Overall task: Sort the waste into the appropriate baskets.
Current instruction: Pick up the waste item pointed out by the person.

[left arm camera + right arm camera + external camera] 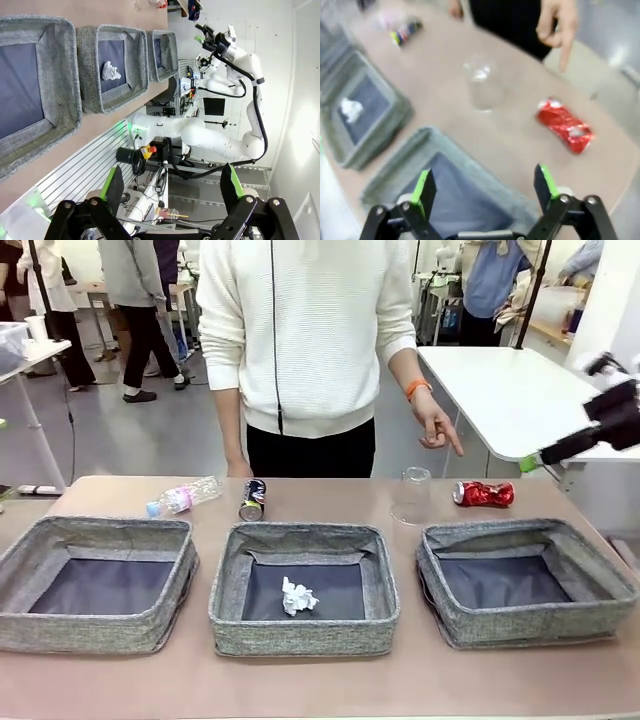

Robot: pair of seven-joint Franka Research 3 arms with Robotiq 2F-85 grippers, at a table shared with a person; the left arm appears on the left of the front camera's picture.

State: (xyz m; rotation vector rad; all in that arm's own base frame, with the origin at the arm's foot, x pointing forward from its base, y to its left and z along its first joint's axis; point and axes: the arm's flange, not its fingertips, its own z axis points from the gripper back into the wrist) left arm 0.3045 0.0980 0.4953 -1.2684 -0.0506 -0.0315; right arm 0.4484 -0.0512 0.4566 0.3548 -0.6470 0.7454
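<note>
Three grey baskets stand in a row: left, middle and right. A crumpled paper ball lies in the middle one. Behind them on the table are a clear bottle, a dark printed can, a clear cup and a crushed red can. My right gripper hovers open above the table's right end; in its wrist view the right gripper hangs over the right basket, short of the red can and cup. My left gripper is open, empty and off the table.
A person in a white sweater stands at the far side, one hand pointing down toward the cup and red can. A white table stands behind on the right. Bare tabletop runs along the front of the baskets.
</note>
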